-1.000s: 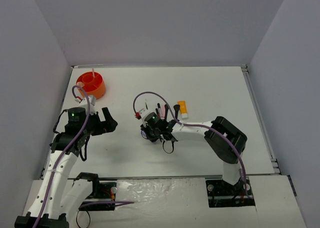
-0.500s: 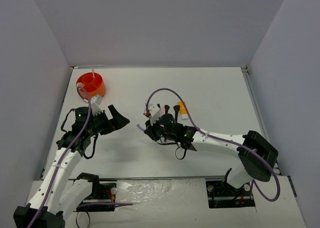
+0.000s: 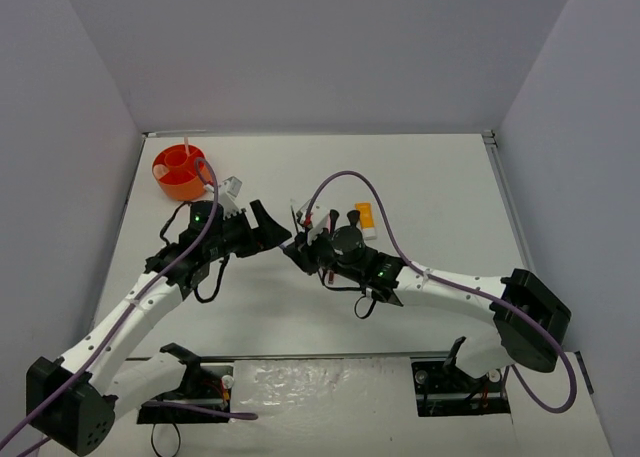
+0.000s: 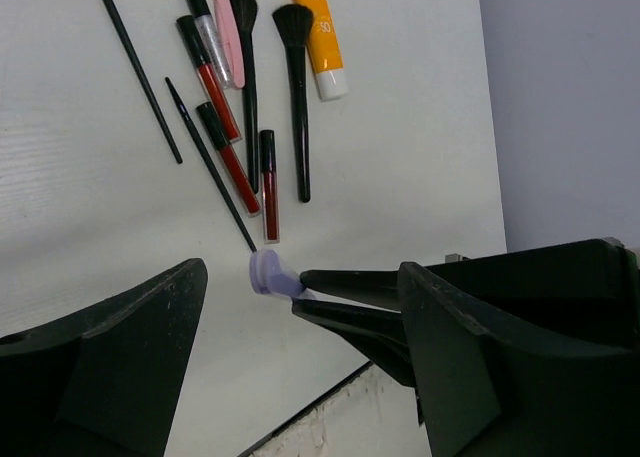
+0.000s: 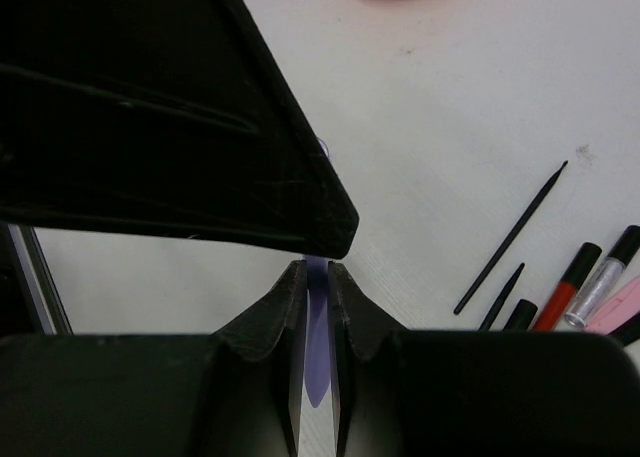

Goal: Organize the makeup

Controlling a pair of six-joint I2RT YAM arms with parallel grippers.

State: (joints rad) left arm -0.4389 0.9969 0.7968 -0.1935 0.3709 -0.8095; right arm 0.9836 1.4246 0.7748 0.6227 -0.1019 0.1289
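Observation:
My right gripper [image 5: 317, 267] is shut on the lilac stick [image 5: 317, 347] and holds it above the table, cap end pointing left. The stick's cap [image 4: 268, 274] sits between the wide-apart fingers of my open left gripper [image 4: 300, 277], touching neither. In the top view the two grippers meet tip to tip, left gripper [image 3: 270, 229] against right gripper [image 3: 290, 254]. The rest of the makeup lies on the table behind: orange-white tube [image 4: 318, 39], two black brushes [image 4: 295, 77], red pencils [image 4: 210, 77], a pink stick [image 4: 229, 39] and thin black pencils [image 4: 138, 67].
The orange round holder [image 3: 180, 172] stands at the back left with a pale stick upright in it. The makeup row [image 3: 335, 222] lies just behind my right wrist. Grey walls close off the left, back and right sides.
My left arm swung right to meet the right gripper, and its jaws narrowed slightly. My right arm rose, carrying the lilac stick up off the table.

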